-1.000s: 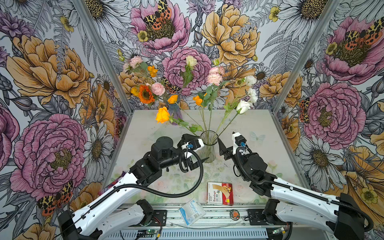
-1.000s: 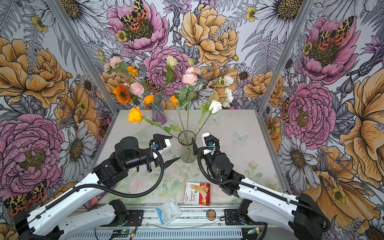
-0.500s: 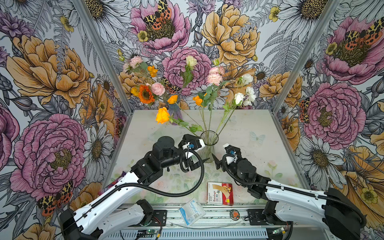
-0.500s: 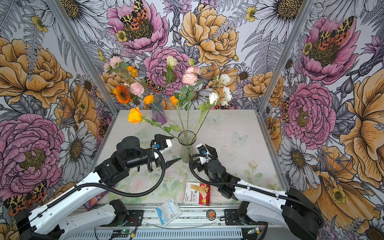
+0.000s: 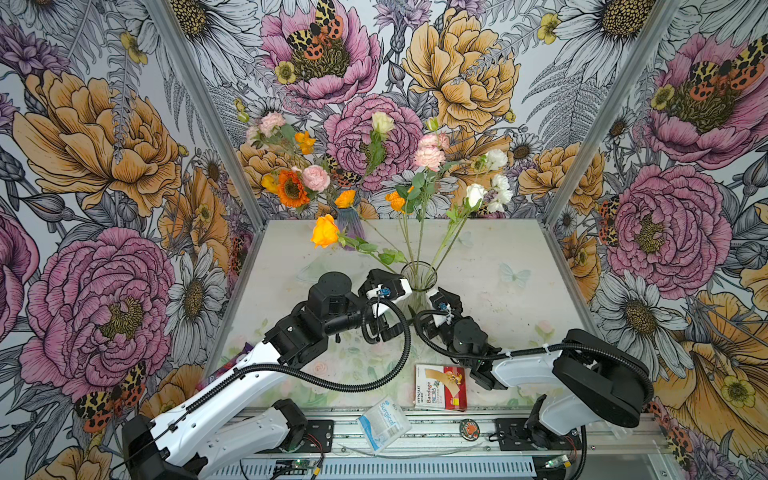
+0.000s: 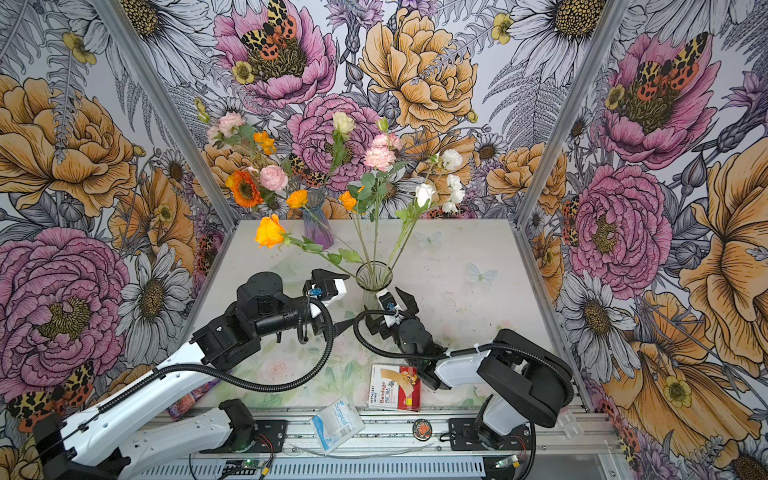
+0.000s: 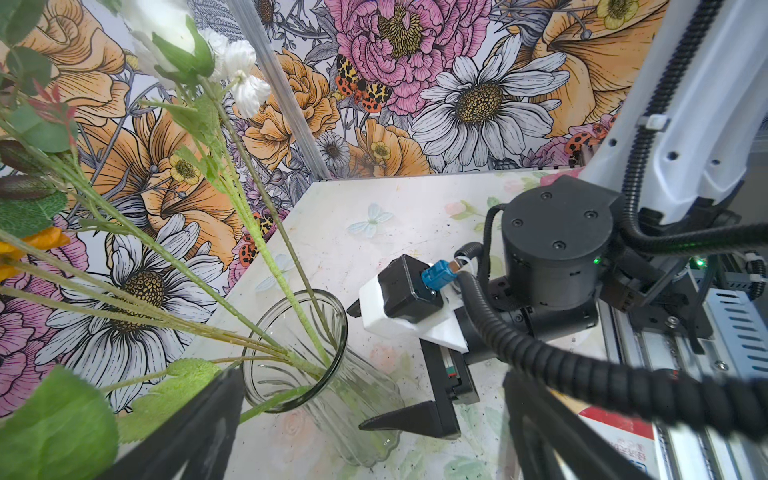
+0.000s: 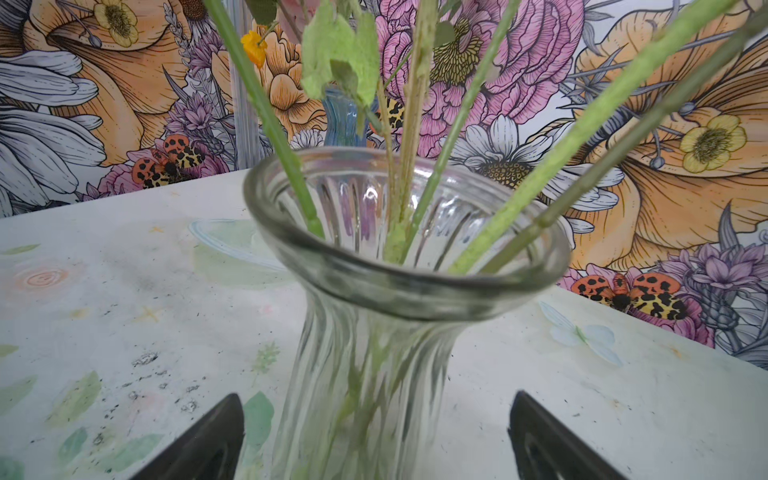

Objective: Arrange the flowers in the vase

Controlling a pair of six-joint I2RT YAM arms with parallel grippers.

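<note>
Both my pincers are spread, gripping nothing: left pincer (image 7: 372, 376) near the rim of the clear vase (image 8: 399, 286), right pincer (image 8: 377, 397) low, a finger either side of its body. Several flowers (image 5: 429, 158) stand in it, on the middle of the counter (image 5: 498, 249); more sit in the purple vase (image 6: 318, 228) behind

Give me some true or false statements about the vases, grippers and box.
1. The right gripper is shut on the clear vase. False: its jaws stand open on either side of it.
2. Several green stems stand in the clear vase. True.
3. A purple vase stands behind the clear vase. True.
4. The bandage box lies behind both vases. False: it lies in front of them.
5. The left gripper holds the orange rose. False: it is open and empty.
</note>
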